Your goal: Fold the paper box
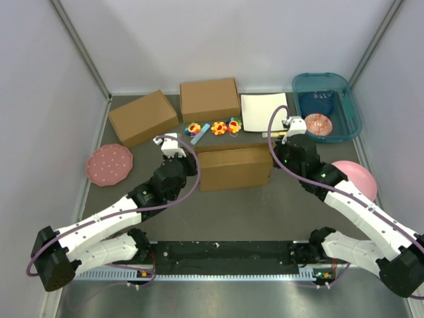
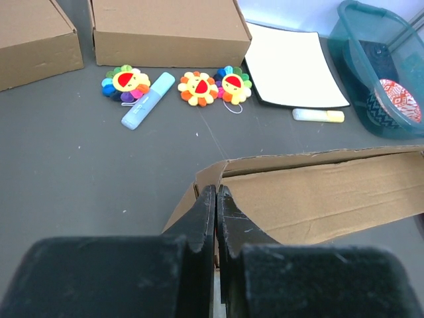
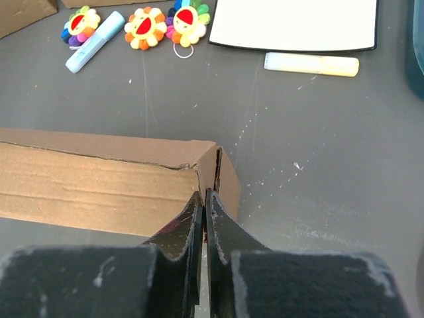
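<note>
Left pincer [image 2: 216, 192] clenched at paper box [image 2: 318, 199] left corner, right pincer [image 3: 204, 195] clenched at right corner

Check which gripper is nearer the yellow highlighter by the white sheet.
Right. The right gripper is at the right end of the paper box, with the yellow highlighter just beyond it; the left gripper is at the box's left end, much farther off.

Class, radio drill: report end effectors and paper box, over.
Paper box top ajar. Left end effector shut at its left corner; right end effector shut at right corner. Nothing blocking.
</note>
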Robot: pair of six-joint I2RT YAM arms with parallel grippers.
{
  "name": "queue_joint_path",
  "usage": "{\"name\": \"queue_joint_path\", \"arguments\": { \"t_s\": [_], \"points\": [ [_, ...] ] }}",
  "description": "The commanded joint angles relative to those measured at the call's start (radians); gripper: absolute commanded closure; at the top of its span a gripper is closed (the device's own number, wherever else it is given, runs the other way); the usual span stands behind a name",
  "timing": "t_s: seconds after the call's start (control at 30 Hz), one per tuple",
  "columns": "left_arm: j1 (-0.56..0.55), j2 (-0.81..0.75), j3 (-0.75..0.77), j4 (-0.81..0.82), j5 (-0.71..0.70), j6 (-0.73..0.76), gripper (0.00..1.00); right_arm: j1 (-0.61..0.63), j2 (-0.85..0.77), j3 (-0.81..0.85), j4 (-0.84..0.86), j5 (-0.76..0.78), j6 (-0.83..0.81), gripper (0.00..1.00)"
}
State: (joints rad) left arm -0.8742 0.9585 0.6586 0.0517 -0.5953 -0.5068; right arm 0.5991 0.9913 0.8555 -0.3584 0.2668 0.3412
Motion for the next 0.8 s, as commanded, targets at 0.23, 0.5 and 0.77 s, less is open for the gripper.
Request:
{"name": "queue_joint_path", "arguments": {
  "t_s": [0.23,0.5,0.77],
  "points": [
    [-0.045,0.052,-0.120,-0.073,0.031,-0.013,1.00,0.007,-0.039,-0.058,-0.002,-0.035,0.013,1.00],
    [-0.052,0.082,-0.177,-0.059,0.017,-0.035,1.00,0.005,-0.068,-0.075,-0.013,-0.032,0.019,0.93],
    [-0.052,0.071,-0.159,-0.061,0.000,-0.012,1.00,0.005,-0.082,0.036,-0.031,0.002,-0.002,0.69]
  ]
}}
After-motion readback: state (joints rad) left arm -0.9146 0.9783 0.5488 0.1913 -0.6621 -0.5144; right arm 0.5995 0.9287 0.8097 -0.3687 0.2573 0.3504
